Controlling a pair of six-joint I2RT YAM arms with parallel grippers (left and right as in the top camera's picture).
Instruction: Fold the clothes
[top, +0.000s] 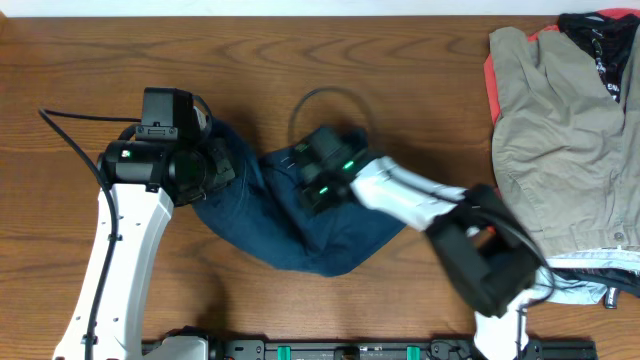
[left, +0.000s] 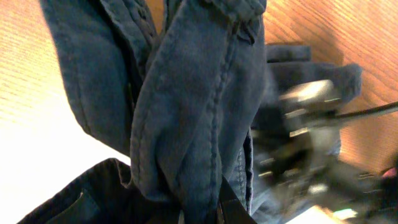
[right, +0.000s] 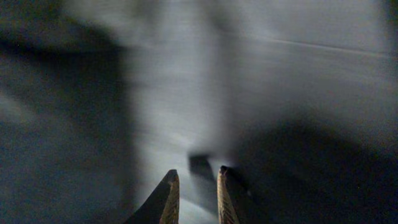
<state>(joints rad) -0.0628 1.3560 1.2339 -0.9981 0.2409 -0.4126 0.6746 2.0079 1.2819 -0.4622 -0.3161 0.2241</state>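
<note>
Presently, one navy garment (top: 300, 235) is recorded near the middle of the tabletop (top: 420, 60), lying crumpled between the two arms. Two arms are counted, each with one tool.

The left tool (top: 222, 165) is found at the garment's left end. In the left wrist view the navy cloth (left: 193, 106) is seen bunched and drawn up close to the camera, with seams visible, and it is grasped at the bottom of the picture beside a dark finger (left: 229, 205). The right arm (left: 305, 143) is seen there only as a blur.

The right tool (top: 300, 170) is set down on the upper middle of the garment. In the right wrist view its two tan fingertips (right: 170, 196) are held close together with a narrow gap over dark, blurred cloth. No cloth is pinched between them.

Four further garments are counted in one pile at the far right: a khaki garment (top: 560, 140) on top, a red-orange one (top: 491, 80) showing at its left edge, a black one (top: 600, 40) at the upper corner and a pale striped one (top: 590, 288) beneath the lower edge. This pile is well apart from the navy garment.

One black cable loop (top: 305, 100) is noted just behind the right tool.

The tabletop is of brown wood with a marked grain. One black rail (top: 350, 350) is fitted along its near edge.
</note>
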